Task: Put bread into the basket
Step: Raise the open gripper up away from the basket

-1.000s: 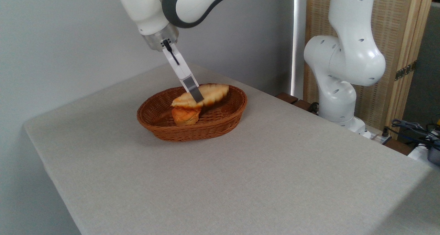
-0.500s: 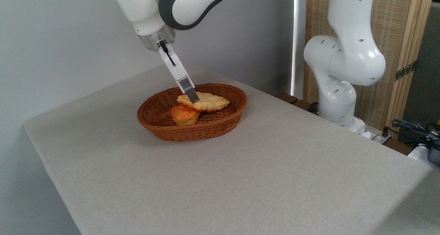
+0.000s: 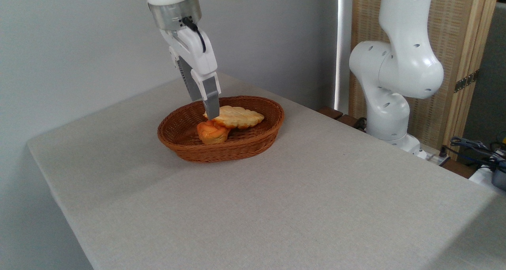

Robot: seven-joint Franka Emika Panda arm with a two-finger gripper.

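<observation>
Since the earlier frame the leaf-shaped pastry [image 3: 236,117] had dropped flat into the wicker basket [image 3: 245,145], one end resting on the little bun [image 3: 211,131] already in there, while the gripper [image 3: 212,111] hung just over that end, honestly couldn't tell whether it was spread or pinched.

You see a grey cloth-covered table [image 3: 276,206] beneath the fingers | a woven wooden-framed screen [image 3: 466,44] far right of them | tangled cables [image 3: 474,147] at right edge, lower.
</observation>
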